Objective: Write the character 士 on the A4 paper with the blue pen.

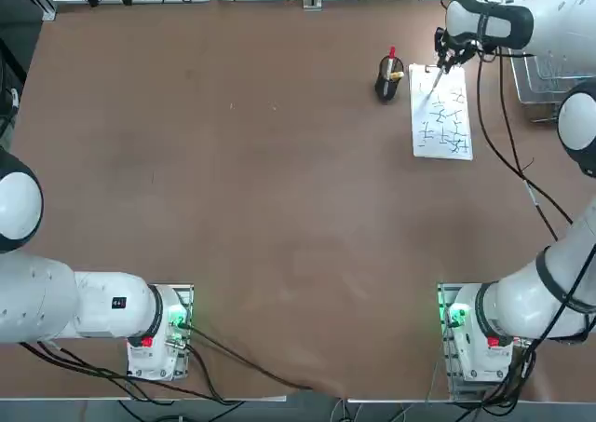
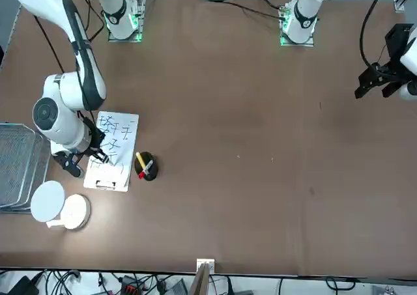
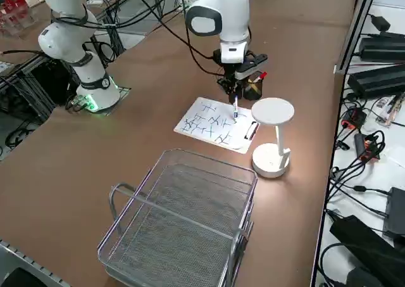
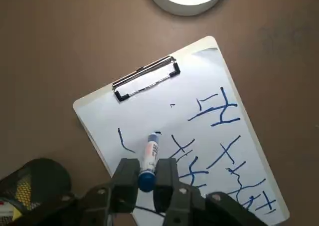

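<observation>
Between its two closed-in fingers, the right gripper (image 4: 148, 180) is clasping the blue pen (image 4: 150, 158) by its upper barrel, presumably so that the writing end is sticking out free. The pen is pointing down at the A4 paper (image 4: 105, 117), its tip hovering at or just above the sheet; whether it is touching, I cannot tell. Blue strokes are covering much of the page, and the tip is sitting toward the less-written part near the clip (image 4: 146, 77), which is likely why the arm is reaching there: 士 is needing some bare space. That clip is gripping one short edge against the clipboard (image 4: 208, 41), probably keeping the sheet from sliding under the strokes. Beside the board, the pen cup (image 1: 388, 77) is holding a red-topped pen (image 1: 392, 52) upright, seemingly out of the writing's way. Off the clip end, a round white stand (image 3: 273, 111) is standing apart from the sheet.
</observation>
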### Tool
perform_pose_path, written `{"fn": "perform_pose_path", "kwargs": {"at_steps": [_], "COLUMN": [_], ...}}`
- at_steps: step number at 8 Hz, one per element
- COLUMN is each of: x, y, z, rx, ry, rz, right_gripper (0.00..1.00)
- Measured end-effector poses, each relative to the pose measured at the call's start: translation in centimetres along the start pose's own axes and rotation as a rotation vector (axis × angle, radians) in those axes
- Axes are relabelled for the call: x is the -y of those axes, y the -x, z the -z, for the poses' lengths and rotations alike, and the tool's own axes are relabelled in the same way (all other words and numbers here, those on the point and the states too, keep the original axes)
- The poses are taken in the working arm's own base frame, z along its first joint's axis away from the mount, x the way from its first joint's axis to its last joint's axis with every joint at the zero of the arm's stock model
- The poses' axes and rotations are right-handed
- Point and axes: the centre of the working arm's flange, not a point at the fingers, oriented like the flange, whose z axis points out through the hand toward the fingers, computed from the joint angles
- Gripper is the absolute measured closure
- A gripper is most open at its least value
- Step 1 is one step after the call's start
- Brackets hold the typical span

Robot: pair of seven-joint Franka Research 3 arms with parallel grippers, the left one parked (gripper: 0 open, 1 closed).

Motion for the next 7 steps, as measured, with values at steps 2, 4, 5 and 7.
{"fn": "perform_pose_path", "kwargs": {"at_steps": [2,4,5,7], "x": [0.44,0.89,1.03,1.16], "y": [0.20,0.46,0.55,0.64], "z": [0.03,0.04,0.05,0.06], "rx": [-0.005,-0.004,-0.002,0.002], "ry": [-0.008,-0.016,-0.020,-0.026], "rz": [-0.014,-0.022,-0.025,-0.030], "right_gripper": [0.81,0.81,0.81,0.81]}}
